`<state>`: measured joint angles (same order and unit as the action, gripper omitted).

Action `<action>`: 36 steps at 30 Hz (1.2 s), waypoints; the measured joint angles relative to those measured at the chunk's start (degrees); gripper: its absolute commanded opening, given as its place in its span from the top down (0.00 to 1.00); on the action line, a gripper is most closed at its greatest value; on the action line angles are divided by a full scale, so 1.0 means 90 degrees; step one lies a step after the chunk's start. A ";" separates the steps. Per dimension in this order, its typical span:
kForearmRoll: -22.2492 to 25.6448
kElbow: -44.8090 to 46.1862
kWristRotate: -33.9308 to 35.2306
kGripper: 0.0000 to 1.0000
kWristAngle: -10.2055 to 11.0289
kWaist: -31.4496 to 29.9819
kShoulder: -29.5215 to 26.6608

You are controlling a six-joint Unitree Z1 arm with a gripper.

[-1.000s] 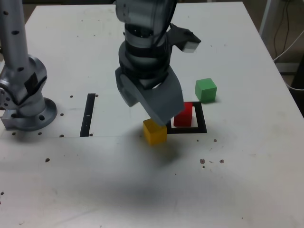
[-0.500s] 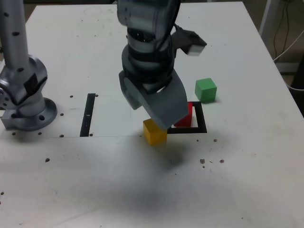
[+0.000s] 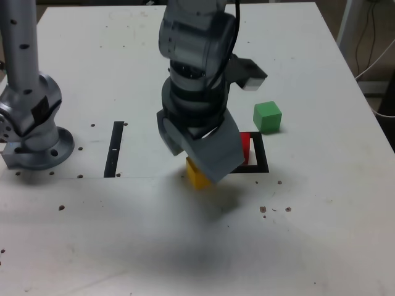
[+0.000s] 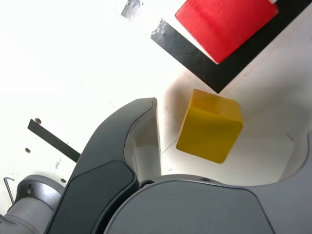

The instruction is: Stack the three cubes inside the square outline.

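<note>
1. Smooth grey gripper, curved jaws spread wide either side of yellow cube, grasping nothing.
2. Matte red cube inside flat black square outline.
3. Green cube beyond, on speckled white table.

- I see a white table, speckled with small dark holes.
- A narrow black strip lies flat at the exterior view's left.
- Cables hang beyond the table's far right corner.

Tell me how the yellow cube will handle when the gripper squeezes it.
The yellow cube looks rigid with flat faces, so it probably won't roll or deform. Its smooth, slightly glossy sides may slip if caught on a corner. It sits skewed between the open gripper jaws, so it may twist as they close.
</note>
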<state>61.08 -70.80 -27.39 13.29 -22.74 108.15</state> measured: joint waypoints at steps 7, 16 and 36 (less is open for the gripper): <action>-0.0291 0.0277 0.0071 0.06 -0.0016 -0.0001 0.0035; -0.0473 0.0404 0.0260 0.24 -0.0022 -0.0084 0.0183; -0.0353 0.0372 0.0911 0.63 0.0411 -0.0463 0.0232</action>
<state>57.90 -67.45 -19.19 16.99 -26.91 110.24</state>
